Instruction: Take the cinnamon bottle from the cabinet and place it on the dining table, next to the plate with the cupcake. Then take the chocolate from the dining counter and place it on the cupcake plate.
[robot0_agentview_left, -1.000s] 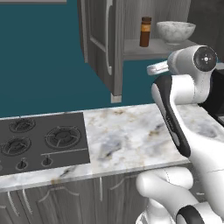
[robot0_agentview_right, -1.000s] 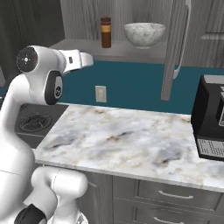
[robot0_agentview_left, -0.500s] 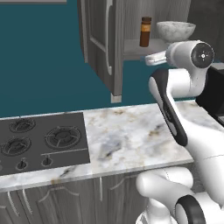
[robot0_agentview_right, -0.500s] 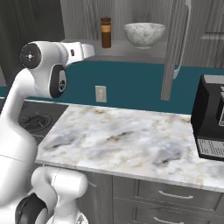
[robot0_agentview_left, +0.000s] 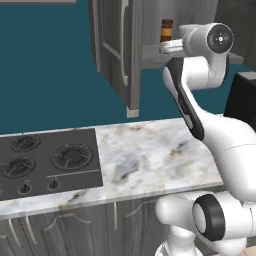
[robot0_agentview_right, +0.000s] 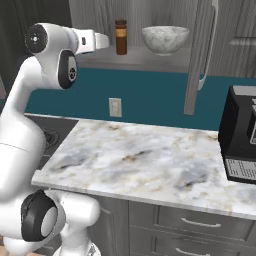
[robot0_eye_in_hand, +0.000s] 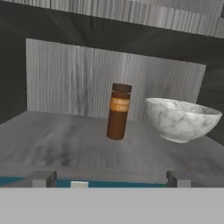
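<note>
Grey wood-grain cabinet (robot0_agentview_right: 210, 45) stands open; its shelf holds the cinnamon bottle (robot0_eye_in_hand: 119, 111) upright, beside a marble bowl (robot0_eye_in_hand: 180, 119). My gripper (robot0_eye_in_hand: 109, 178) is fully open, holding nothing, short of the bottle.

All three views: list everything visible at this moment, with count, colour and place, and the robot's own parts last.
cinnamon bottle: one, brown with dark cap, upright on the cabinet shelf
bowl: one, white marbled, on the shelf beside the bottle, apart from it
cabinet: one, grey wood-grain, on the wall, door open
stove: one, black, set in the worktop
worktop: one, white-grey marble, below the cabinet
coffee machine: one, black, on the worktop
wall outlet: one, pale, on the teal wall
gripper: one, open, just short of the shelf edge, facing the bottle
</note>
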